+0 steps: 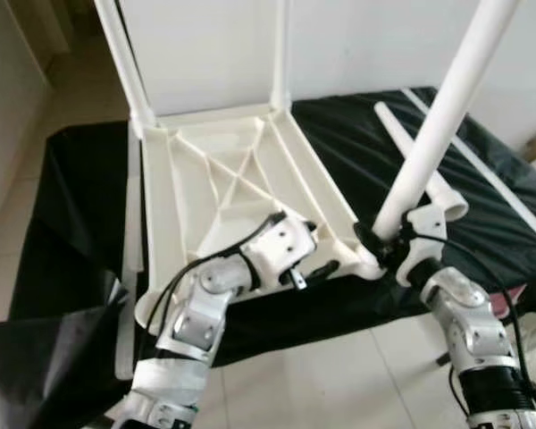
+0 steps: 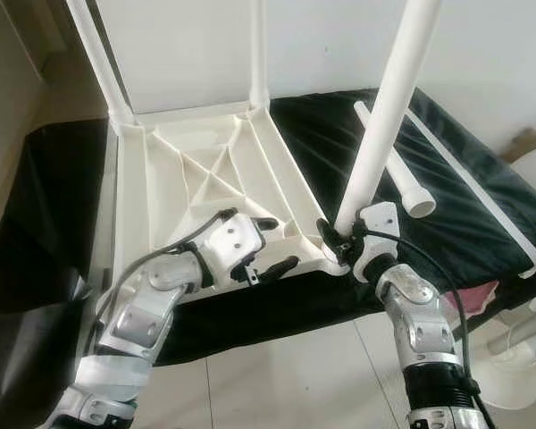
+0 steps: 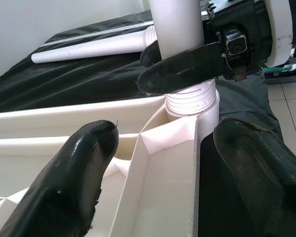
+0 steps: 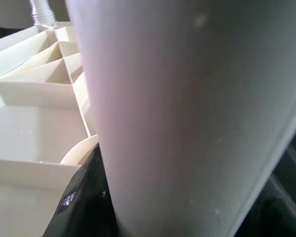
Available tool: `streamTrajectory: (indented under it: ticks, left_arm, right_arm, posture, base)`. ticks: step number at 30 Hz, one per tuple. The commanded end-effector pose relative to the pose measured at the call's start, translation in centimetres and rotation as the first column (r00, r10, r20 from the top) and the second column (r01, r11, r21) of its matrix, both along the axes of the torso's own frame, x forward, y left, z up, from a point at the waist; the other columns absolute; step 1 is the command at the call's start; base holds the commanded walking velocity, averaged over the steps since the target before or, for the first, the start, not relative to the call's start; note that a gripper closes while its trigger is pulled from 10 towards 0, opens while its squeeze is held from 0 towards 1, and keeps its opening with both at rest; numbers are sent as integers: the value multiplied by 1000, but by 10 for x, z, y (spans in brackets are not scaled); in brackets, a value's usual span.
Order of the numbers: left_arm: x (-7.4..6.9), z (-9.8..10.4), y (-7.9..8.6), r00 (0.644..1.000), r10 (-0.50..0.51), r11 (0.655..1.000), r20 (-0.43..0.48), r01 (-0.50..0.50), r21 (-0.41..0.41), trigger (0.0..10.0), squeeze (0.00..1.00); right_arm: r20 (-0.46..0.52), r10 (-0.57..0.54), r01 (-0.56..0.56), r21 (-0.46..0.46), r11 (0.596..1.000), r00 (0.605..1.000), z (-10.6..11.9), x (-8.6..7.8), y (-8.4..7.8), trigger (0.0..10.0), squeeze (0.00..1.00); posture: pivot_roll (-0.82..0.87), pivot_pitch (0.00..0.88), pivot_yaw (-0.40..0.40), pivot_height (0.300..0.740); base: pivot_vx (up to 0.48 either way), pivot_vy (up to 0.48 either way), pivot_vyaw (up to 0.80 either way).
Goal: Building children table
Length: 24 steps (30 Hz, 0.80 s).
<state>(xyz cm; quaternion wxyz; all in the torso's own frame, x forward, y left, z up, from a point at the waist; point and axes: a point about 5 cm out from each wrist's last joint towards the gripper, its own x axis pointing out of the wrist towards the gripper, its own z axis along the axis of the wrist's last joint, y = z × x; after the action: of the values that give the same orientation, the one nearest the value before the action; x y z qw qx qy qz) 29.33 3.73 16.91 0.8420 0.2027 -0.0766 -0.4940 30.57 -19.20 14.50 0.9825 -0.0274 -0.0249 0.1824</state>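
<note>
Looking down, we see the white tabletop (image 1: 228, 179) lying upside down on a surface draped in black cloth (image 1: 357, 143), its ribbed underside facing up. Two white legs already stand upright in the two far corner sockets, the far left leg (image 1: 121, 54) and the far right leg (image 1: 281, 54).

Our right tool (image 1: 381, 241) is closed around the base of a third leg (image 1: 442, 116), which leans up and to the right from the near right corner of the tabletop. In the left wrist view we see the black fingers (image 3: 187, 69) of that tool pinching the leg just above its threaded end (image 3: 191, 101), and the threads sit in the corner socket with several turns still showing above it. The right wrist view shows that leg close up, with the ribbed underside beside it.

Our left tool (image 1: 314, 268) rests at the near edge of the tabletop, close to the same corner. Its two fingers (image 3: 74, 177) are spread wide, one on each side of the tabletop's rim wall, and we cannot tell whether they touch it.

A fourth loose leg (image 1: 420, 156) lies on the cloth behind the held one, its flared end toward us.
</note>
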Motion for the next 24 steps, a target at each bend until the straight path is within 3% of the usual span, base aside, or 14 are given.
streamTrajectory:
  ticks: [1, 9, 19, 24]
  left_arm:
    - [2, 1, 4, 995, 97, 995, 23, -97, -37, 10000, 0]
    - [1, 0, 4, 995, 100, 994, 18, -99, -35, 10000, 0]
    - [-1, -2, 3, 995, 102, 994, 13, -101, -37, 10000, 0]
    - [-2, -2, 4, 994, 109, 993, 13, -108, -37, 10000, 0]
  right_arm:
    - [-49, -24, 24, 16, 1000, 999, -10, -3, 0, 10000, 0]
    - [-56, -165, 167, 49, 985, 985, -14, -9, 5, 10000, 0]
    - [-82, -290, 298, 107, 949, 954, -18, -17, 29, 10000, 0]
    - [-123, -407, 421, 130, 898, 905, -24, -23, 42, 10000, 0]
  posture:
    - [-39, 34, -17, 740]
    - [-38, 40, -22, 740]
    - [-33, 50, -28, 740]
    - [-27, 55, -33, 740]
  base:
    - [0, 0, 0]
    - [0, 0, 0]
    - [0, 0, 0]
    - [0, 0, 0]
